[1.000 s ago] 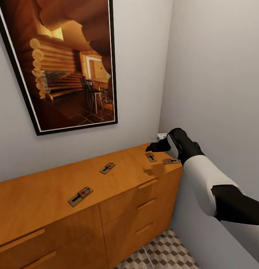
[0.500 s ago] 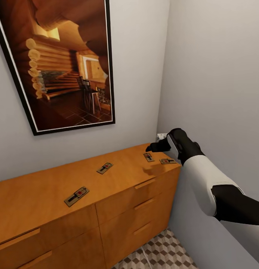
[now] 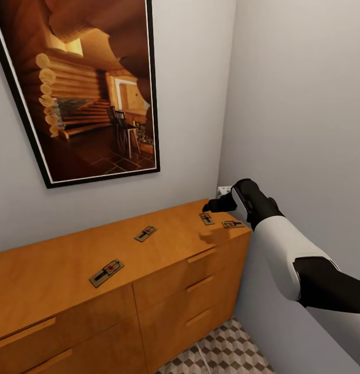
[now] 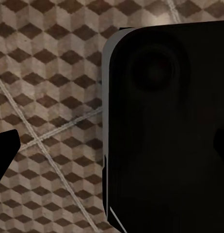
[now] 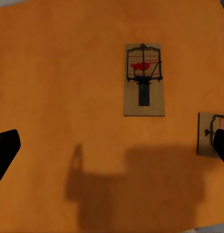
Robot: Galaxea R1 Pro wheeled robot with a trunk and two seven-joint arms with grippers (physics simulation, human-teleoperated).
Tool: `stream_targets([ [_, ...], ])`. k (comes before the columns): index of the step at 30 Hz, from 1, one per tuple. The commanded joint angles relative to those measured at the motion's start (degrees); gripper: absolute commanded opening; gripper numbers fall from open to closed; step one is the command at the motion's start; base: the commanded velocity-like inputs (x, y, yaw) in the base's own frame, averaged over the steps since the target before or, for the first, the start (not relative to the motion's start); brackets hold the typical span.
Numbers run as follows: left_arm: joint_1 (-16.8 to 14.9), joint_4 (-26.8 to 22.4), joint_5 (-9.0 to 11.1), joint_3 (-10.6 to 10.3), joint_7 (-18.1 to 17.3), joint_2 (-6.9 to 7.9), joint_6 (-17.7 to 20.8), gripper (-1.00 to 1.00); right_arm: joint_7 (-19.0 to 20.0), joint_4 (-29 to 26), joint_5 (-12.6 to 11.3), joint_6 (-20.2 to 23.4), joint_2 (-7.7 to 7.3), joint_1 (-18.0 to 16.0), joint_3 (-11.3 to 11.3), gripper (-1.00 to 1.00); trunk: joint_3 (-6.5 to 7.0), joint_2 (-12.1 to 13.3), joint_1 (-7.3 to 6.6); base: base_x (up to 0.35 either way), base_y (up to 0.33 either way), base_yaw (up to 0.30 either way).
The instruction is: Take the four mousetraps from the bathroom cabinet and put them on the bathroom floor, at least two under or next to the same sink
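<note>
Several mousetraps lie on the flat top of the cabinet (image 3: 55,280): one (image 3: 106,273) nearest me, one (image 3: 145,233) in the middle, and a pair (image 3: 206,218) (image 3: 232,224) at the far right end. My right gripper (image 3: 208,206) hovers open just above that pair. In the right wrist view one mousetrap (image 5: 144,80) lies ahead of the right gripper (image 5: 112,150), and another (image 5: 209,141) sits by one dark fingertip (image 5: 5,150). The left gripper (image 4: 112,150) hangs open over the bathroom floor (image 4: 49,73).
A large framed picture (image 3: 91,88) hangs on the wall above the cabinet. A grey side wall (image 3: 304,114) closes the corner right beside the cabinet's end. A patch of cube-patterned floor (image 3: 226,348) shows below the drawers. A dark robot part (image 4: 165,126) blocks much of the left wrist view.
The whole head view has shifted slightly, so the camera moved. The right arm moved with it, and the mousetraps keep their places relative to the cabinet.
</note>
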Motion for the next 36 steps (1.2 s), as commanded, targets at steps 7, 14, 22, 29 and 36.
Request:
stream_targets([
  [7, 0.0, 0.1, 0.0, 0.0, 0.1, 0.0, -0.3, 1.0, 0.3, 0.7, 3.0, 0.2, -0.23, 0.0, 0.8, 1.0, -0.05, 0.0, 0.0, 0.0, 0.0, 0.0],
  [14, 0.0, 0.1, 0.0, 0.0, 0.1, 0.0, -0.3, 1.0, 0.4, 0.9, 6.1, 0.0, -0.63, 0.0, 1.0, 1.0, -0.05, 0.0, 0.0, 0.0, 0.0, 0.0],
  [22, 0.0, 0.1, 0.0, 0.0, 0.1, 0.0, -0.3, 1.0, 0.4, 0.9, 6.6, 0.0, -0.63, 0.0, 1.0, 1.0, -0.05, 0.0, 0.0, 0.0, 0.0, 0.0],
  [29, 0.0, 0.1, 0.0, 0.0, 0.1, 0.0, -0.3, 1.0, 0.6, 0.9, 6.6, -0.2, -0.6, 0.0, 1.1, 1.0, -0.05, 0.0, 0.0, 0.0, 0.0, 0.0],
  [36, 0.0, 0.1, 0.0, 0.0, 0.1, 0.07, -0.3, 1.0, 0.7, 0.9, 6.6, -0.5, -0.41, 0.1, 1.1, 1.0, -0.05, 0.0, 0.0, 0.0, 0.0, 0.0],
])
